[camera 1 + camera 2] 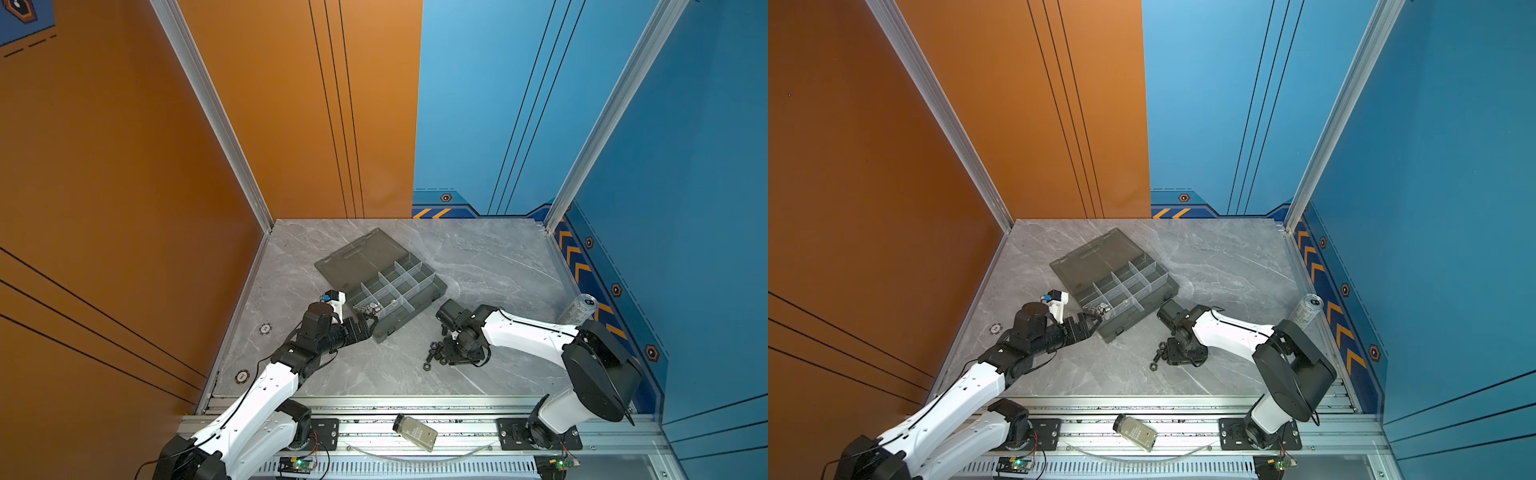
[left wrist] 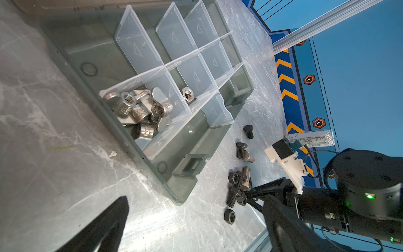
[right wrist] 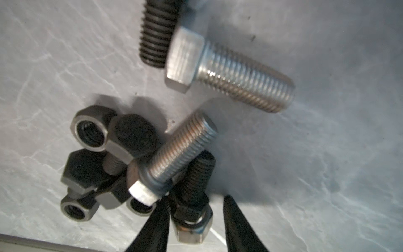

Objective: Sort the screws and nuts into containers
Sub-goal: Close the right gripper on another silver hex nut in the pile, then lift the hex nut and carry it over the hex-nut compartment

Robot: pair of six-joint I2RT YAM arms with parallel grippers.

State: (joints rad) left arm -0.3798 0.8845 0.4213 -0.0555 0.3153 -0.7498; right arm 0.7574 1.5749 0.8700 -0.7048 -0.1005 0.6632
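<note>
The containers are cells of a smoky-grey organiser box (image 1: 438, 286) (image 2: 185, 185). Silver wing nuts (image 2: 139, 111) (image 1: 371, 308) fill its near corner cell, and one hex nut (image 2: 188, 94) lies in the cell beside it. My left gripper (image 1: 365, 322) (image 2: 192, 218) hangs open and empty at that corner. Loose screws (image 1: 436, 353) (image 2: 237, 187) and black nuts (image 3: 89, 128) are piled on the table right of the box. My right gripper (image 1: 446, 353) (image 3: 196, 209) points down into the pile. Its open fingers straddle a black screw (image 3: 196, 181), with a gap at one side. Two silver screws (image 3: 229, 72) lie close by.
The box lid (image 1: 357, 257) lies open flat behind the cells. A silver can (image 1: 578, 309) stands at the right wall. A clear bottle (image 1: 415, 432) lies on the front rail. Two small round discs (image 1: 266, 329) sit near the left table edge.
</note>
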